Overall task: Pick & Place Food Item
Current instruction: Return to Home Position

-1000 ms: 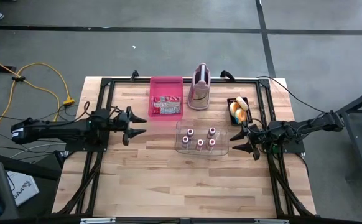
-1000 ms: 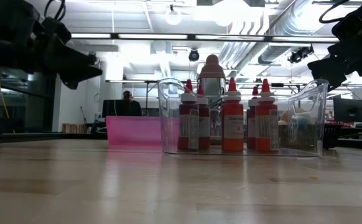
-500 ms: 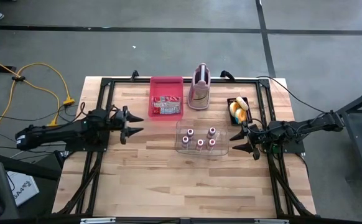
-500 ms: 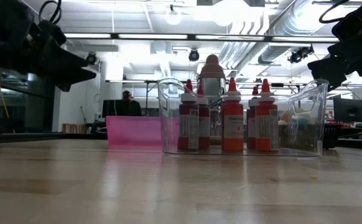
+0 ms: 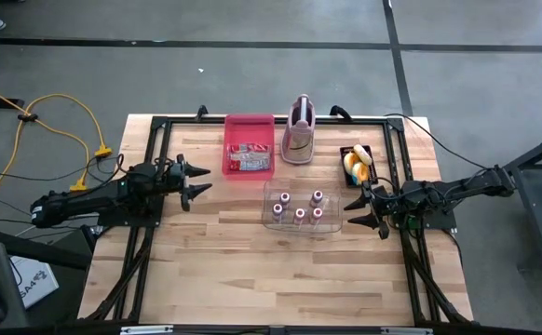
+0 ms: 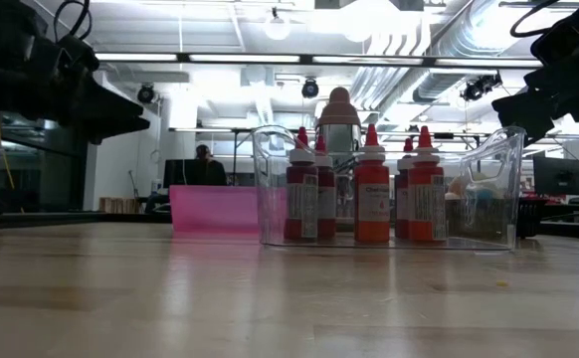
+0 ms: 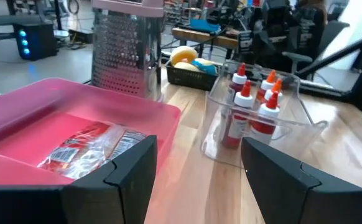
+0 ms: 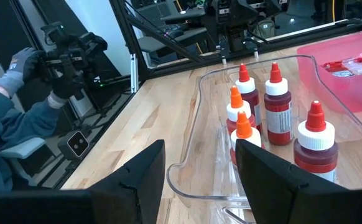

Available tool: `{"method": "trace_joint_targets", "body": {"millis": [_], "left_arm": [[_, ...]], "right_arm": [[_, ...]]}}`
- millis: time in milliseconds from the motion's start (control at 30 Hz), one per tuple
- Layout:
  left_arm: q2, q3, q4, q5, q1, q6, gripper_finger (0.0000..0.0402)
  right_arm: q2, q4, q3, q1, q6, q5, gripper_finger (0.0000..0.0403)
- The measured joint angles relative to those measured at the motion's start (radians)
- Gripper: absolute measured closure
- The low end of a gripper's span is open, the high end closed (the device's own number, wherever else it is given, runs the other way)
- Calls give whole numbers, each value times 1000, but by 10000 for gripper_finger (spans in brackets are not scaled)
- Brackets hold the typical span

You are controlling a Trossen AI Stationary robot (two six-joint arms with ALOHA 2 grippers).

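A pink tray (image 5: 250, 126) at the table's far side holds wrapped food packets (image 7: 88, 146). A black basket (image 5: 365, 152) at the far right holds yellow food pieces (image 7: 184, 56). My left gripper (image 5: 204, 179) hovers open and level at the left, pointing toward the tray's near corner (image 7: 162, 112), with nothing between its fingers. My right gripper (image 5: 353, 212) hangs open above the table at the right, beside a clear bin (image 5: 273, 195) of red bottles (image 8: 277, 102), and holds nothing.
A metal grater with a pink top (image 5: 297, 130) stands between the tray and the basket. The clear bin sits mid-table between the two grippers. Bare wood lies toward the near edge (image 5: 271, 279). A person's gloved hand (image 8: 25, 65) shows beyond the table.
My left gripper has drawn back toward the table's left edge and a little toward the far edge, turning its fingers slightly toward the far edge. Its fingers stay open.
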Motion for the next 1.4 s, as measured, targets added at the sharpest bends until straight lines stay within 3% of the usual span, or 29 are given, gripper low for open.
{"method": "trace_joint_targets", "body": {"millis": [1400], "left_arm": [[-4,-6,14,-12,0,-7,175]], "right_arm": [[0,0,0,0,0,0,220]]}}
